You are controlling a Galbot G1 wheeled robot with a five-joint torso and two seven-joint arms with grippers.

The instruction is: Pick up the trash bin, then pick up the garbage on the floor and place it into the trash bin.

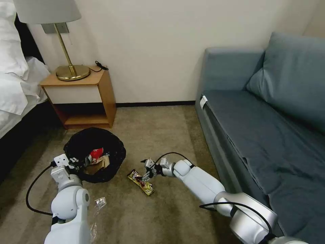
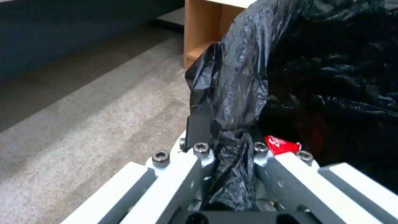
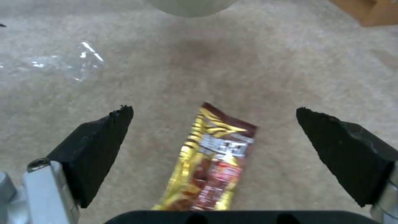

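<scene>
1. At the far left, a bed with white sheets (image 1: pixel 13 84) is seen, and beside it a small wooden nightstand (image 1: pixel 101 84) with a gold lamp (image 1: pixel 69 69) on top.
2. The left gripper (image 1: pixel 77 162) is pinched tight on the rim of the small round trash bin lined with a crinkled black plastic bag (image 1: pixel 111 152). In the left wrist view the black bag is squeezed between the fingers (image 2: pixel 199 130).
3. Inside the bin, a red-and-white snack bag (image 1: pixel 95 153) and a crumpled brown paper bag (image 1: pixel 99 164) are seen.
4. A piece of clear crinkly plastic (image 1: pixel 100 203) lies on the tan carpet (image 1: pixel 152 128) just beside the left arm.
5. The shiny gold-brown snack wrapper (image 1: pixel 140 182) lies flat on the carpet, near the bin and to its right.
6. The right gripper (image 1: pixel 146 171) is held low just over the wrapper. Its black fingers (image 3: pixel 99 146) are spread wide, with the wrapper lying between them, not gripped.
7. At the far right, a long blue-grey sofa (image 1: pixel 271 118) is seen.
</scene>
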